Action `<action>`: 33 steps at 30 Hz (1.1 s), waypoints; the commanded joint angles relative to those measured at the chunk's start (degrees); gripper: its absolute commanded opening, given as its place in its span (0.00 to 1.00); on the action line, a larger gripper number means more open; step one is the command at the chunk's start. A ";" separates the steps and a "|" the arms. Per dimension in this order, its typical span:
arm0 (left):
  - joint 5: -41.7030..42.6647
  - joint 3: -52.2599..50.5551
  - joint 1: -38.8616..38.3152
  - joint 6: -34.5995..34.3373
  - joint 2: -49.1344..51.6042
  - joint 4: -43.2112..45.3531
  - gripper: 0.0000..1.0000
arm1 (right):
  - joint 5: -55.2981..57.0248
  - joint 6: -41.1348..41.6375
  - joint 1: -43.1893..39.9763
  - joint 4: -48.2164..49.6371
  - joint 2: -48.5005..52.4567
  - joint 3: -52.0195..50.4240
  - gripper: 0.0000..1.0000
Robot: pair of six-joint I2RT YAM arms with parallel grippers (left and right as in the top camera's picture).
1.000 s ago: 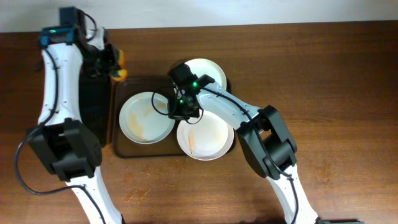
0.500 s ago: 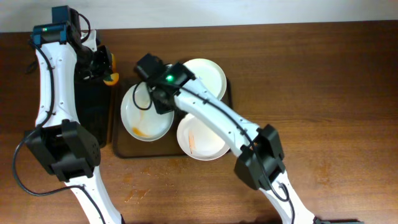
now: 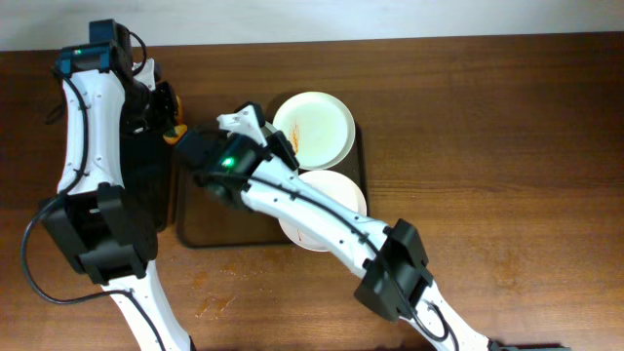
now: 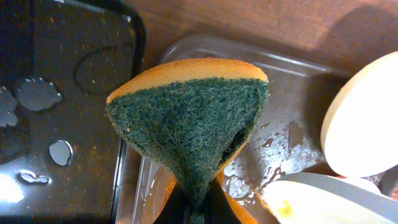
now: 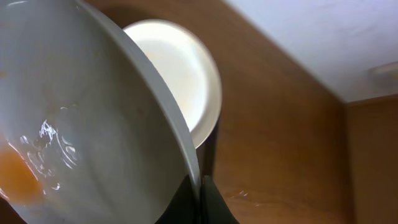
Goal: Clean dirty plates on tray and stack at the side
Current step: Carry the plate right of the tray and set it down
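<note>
My right gripper [image 3: 261, 136] [image 5: 200, 186] is shut on the rim of a white plate [image 5: 93, 124] with an orange smear, held lifted and steeply tilted over the left of the dark brown tray [image 3: 210, 222]. From overhead only a white sliver of that plate [image 3: 244, 120] shows. A second plate [image 3: 314, 129] [image 5: 180, 68] lies at the tray's back right. A third plate [image 3: 336, 200] lies at the front right, partly under my right arm. My left gripper [image 3: 168, 121] [image 4: 198, 208] is shut on a folded green and orange sponge [image 4: 186, 118] at the tray's back left corner.
A narrow black tray [image 3: 146, 171] [image 4: 62, 74] with water drops lies left of the brown tray, under my left arm. The brown tray's floor [image 4: 292, 93] is wet. Bare wooden table [image 3: 487, 146] stretches to the right. My right arm crosses the tray diagonally.
My right arm has swung left and lifted the left plate off the tray, tipping it on edge. The tray's left half is now bare. The left gripper with the sponge has barely moved.
</note>
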 commanded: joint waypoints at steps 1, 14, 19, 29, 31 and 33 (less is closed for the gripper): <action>-0.37 -1.60 -0.42 0.92 0.31 0.85 0.01 | 13.70 4.70 2.56 -0.74 -0.17 1.29 0.04; -0.15 -3.19 -0.87 0.90 0.35 2.58 0.01 | 25.29 7.45 6.08 -0.79 -0.26 1.33 0.04; -0.17 -3.19 -0.87 0.92 0.35 2.71 0.01 | 24.39 12.00 5.99 -1.29 -0.26 1.33 0.04; -0.17 -3.19 -0.87 0.92 0.35 2.78 0.01 | -5.07 11.67 -4.39 -2.49 -2.19 1.33 0.04; -0.17 -3.19 -0.87 0.90 0.35 2.95 0.01 | -11.34 9.44 -7.54 -2.03 -4.11 1.33 0.04; -0.17 -3.19 -0.87 0.90 0.35 3.17 0.01 | -16.98 6.86 -10.56 -1.53 -6.10 1.33 0.04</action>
